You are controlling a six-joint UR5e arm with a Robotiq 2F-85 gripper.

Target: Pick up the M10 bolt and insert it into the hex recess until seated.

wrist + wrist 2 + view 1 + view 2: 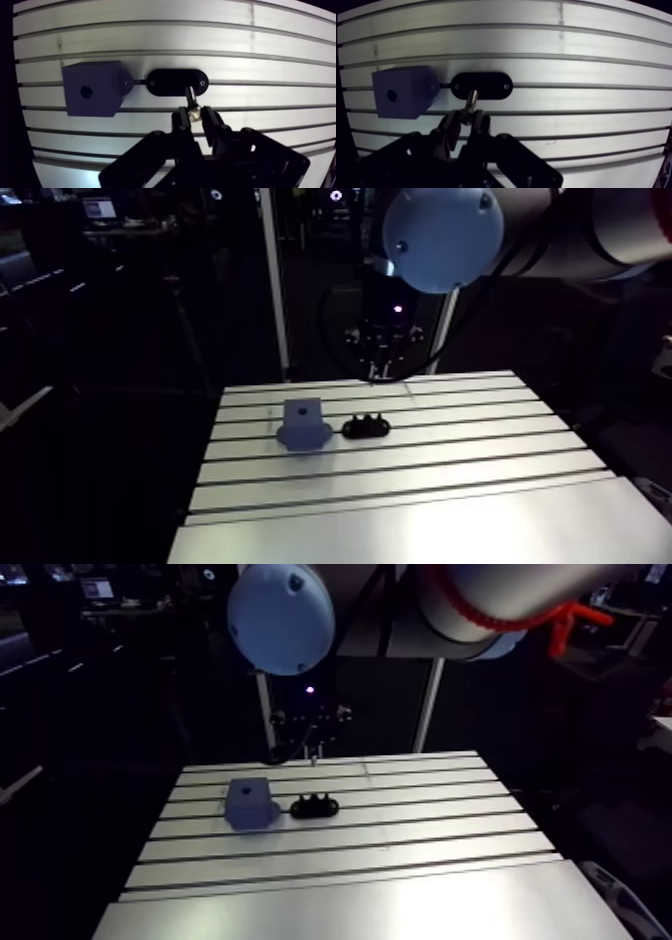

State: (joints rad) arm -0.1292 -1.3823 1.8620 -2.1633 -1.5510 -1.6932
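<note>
In the wrist view my gripper (194,117) is shut on the M10 bolt (191,101). The bolt's head sits between the fingertips and its shank points ahead. The shank tip overlaps the edge of a black oval holder (176,82) on the table. Beside the holder stands a blue block (95,89) with a small dark hex recess (86,91) in the face turned toward the camera. In the arm view the gripper (313,754) hangs over the far edge of the table, behind the block (247,804) and the holder (314,806).
The slotted aluminium table (420,478) runs wide in front of the block and holder, with its long grooves crosswise. A smooth plate (450,533) covers the near part. The table's far edge lies just behind the gripper.
</note>
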